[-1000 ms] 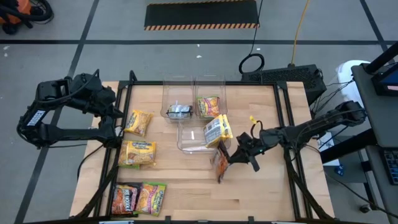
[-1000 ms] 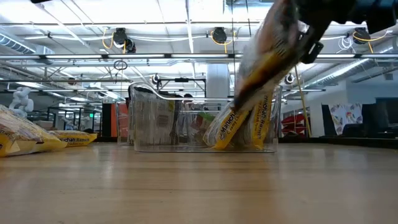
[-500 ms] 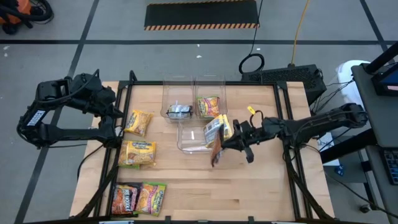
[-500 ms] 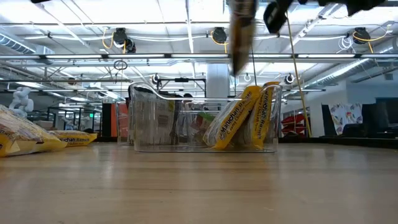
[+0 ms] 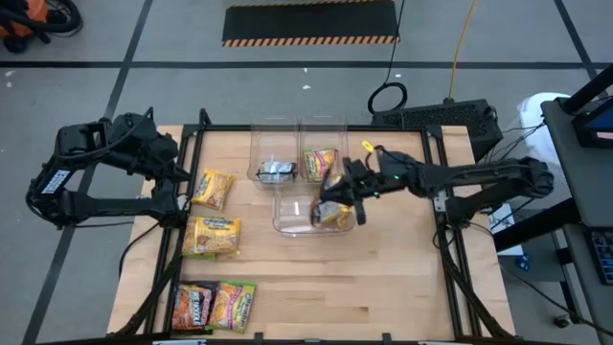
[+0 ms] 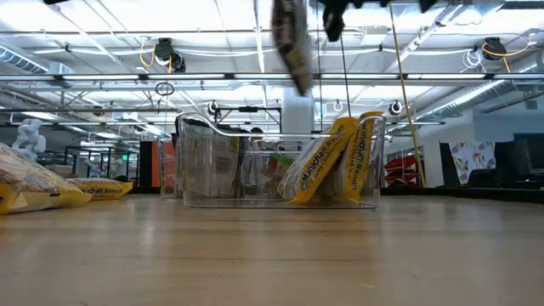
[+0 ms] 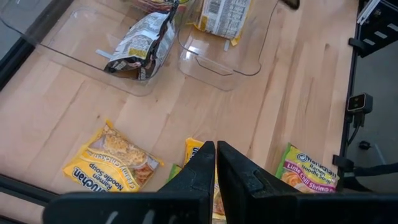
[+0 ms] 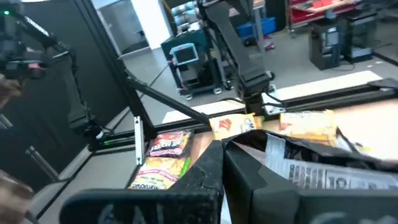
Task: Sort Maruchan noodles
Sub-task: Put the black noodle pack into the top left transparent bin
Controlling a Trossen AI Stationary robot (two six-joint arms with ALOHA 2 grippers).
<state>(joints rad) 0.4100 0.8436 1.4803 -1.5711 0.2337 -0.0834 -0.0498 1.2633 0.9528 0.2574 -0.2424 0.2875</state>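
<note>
Sorting roughly half complete. Right hand (image 5: 337,191), clamped on dark packet (image 5: 332,182), above bins at frame centre. Upper-left bin (image 5: 272,144): one silver-and-black packet (image 5: 276,172). Upper-right bin (image 5: 324,142): lime packet (image 5: 319,162). Lower bin (image 5: 292,222): yellow packets (image 5: 332,213). Five packets (image 5: 213,236) loose on tabletop (image 5: 383,278), lower left. Left hand (image 7: 215,163) idle, upper left, nearly closed, empty.

My wooden worktop (image 5: 402,287) stands on a grey floor (image 5: 192,86) crossed by dark lines, a striped mat (image 5: 309,23) behind it. Overhead, ceiling pipes (image 6: 127,78) and bright lights (image 6: 212,17).
</note>
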